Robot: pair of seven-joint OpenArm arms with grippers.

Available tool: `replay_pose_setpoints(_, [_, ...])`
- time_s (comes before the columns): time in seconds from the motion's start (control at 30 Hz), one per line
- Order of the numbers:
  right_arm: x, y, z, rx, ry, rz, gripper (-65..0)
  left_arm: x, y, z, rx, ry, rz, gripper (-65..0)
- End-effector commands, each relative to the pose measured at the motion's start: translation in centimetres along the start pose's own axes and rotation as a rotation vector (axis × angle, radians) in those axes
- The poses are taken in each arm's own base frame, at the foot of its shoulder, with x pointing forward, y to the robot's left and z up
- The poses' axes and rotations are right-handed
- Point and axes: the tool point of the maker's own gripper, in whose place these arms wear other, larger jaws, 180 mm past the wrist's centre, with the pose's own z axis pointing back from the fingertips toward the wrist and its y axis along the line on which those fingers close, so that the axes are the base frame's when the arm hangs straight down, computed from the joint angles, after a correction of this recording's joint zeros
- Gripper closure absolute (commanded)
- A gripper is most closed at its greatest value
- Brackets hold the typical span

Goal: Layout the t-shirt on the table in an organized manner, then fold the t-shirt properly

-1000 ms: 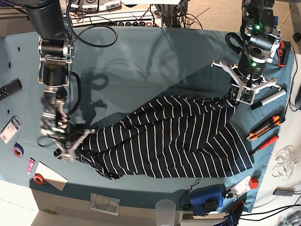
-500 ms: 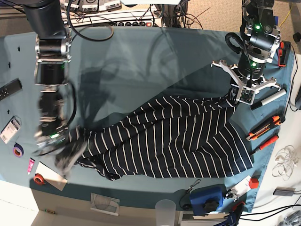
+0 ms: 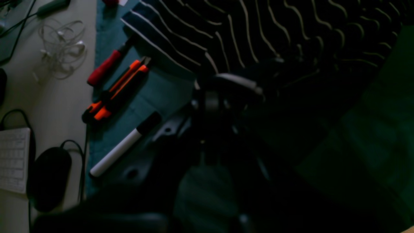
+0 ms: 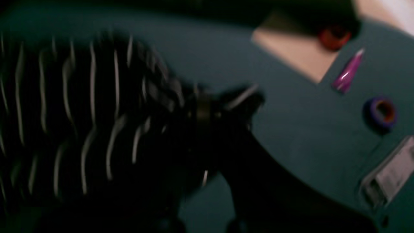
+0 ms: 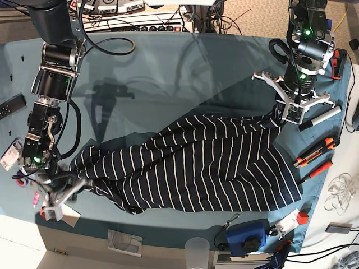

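Observation:
The dark navy t-shirt (image 5: 207, 162) with thin white stripes lies crumpled and stretched across the front half of the teal table (image 5: 168, 73). My left gripper (image 5: 279, 116) is at the shirt's upper right corner, shut on a bunched bit of fabric; the left wrist view shows the gripper (image 3: 226, 85) pinching the striped t-shirt (image 3: 275, 29). My right gripper (image 5: 72, 178) is raised just past the shirt's left end, shut. The right wrist view is blurred, with the gripper (image 4: 207, 108) in front of the t-shirt (image 4: 81, 113).
A white marker (image 5: 321, 117), an orange cutter (image 5: 317, 151) and a red screwdriver (image 5: 317, 169) lie along the right edge. A blue device (image 5: 247, 235) and a plastic cup (image 5: 197, 246) sit at the front. Tape rolls (image 5: 21, 179), paper (image 5: 59, 208) and a remote (image 5: 12, 106) lie left.
My right gripper has shut and moved left and toward the front edge. The left arm has not moved.

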Motion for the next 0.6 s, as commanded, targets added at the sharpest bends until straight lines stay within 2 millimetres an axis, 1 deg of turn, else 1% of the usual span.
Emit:
replay_pose_setpoints(0.0, [1.8, -0.5, 0.8, 0.000, -0.031, 0.024, 0.0, 1.1, 0.3, 0.3, 0.012, -0.045, -0.006, 0.0])
replay_pose_setpoints(0.1, [0.0, -0.2, 0.8, 0.017, 0.063, 0.054, -19.0, 1.1, 0.3, 0.3, 0.011, -0.045, -0.006, 0.0])
replay_pose_setpoints(0.13, [-0.2, -0.2, 0.8, 0.016, 0.073, 0.054, -23.1, 1.1, 0.3, 0.3, 0.011, -0.045, -0.006, 0.0])
replay_pose_setpoints(0.2, [-0.2, -0.2, 0.7, 0.016, 0.074, 0.060, -24.4, 1.1, 0.3, 0.3, 0.011, -0.045, -0.006, 0.0])
replay_pose_setpoints(0.3, [-1.2, 1.1, 0.0, 0.067, 0.113, 0.135, -24.4, 1.1, 0.3, 0.3, 0.012, -0.045, -0.006, 0.0])
replay_pose_setpoints(0.37, [-2.6, 2.7, -1.1, 0.108, 0.169, 0.188, -24.4, 1.1, 0.3, 0.3, 0.011, -0.045, -0.006, 0.0])
replay_pose_setpoints(0.43, [-4.3, 3.8, -2.4, 0.113, 0.232, 0.273, -24.4, 1.1, 0.3, 0.3, 0.011, -0.045, -0.006, 0.0])
replay_pose_setpoints(0.5, [-5.5, 4.1, -3.8, 0.071, 0.265, 0.378, -24.4, 1.1, 0.3, 0.3, 0.012, -0.045, -0.006, 0.0])
replay_pose_setpoints(0.57, [-5.9, 3.8, -5.3, -0.003, 0.247, 0.436, -24.4, 1.1, 0.3, 0.3, 0.011, -0.045, -0.006, 0.0])
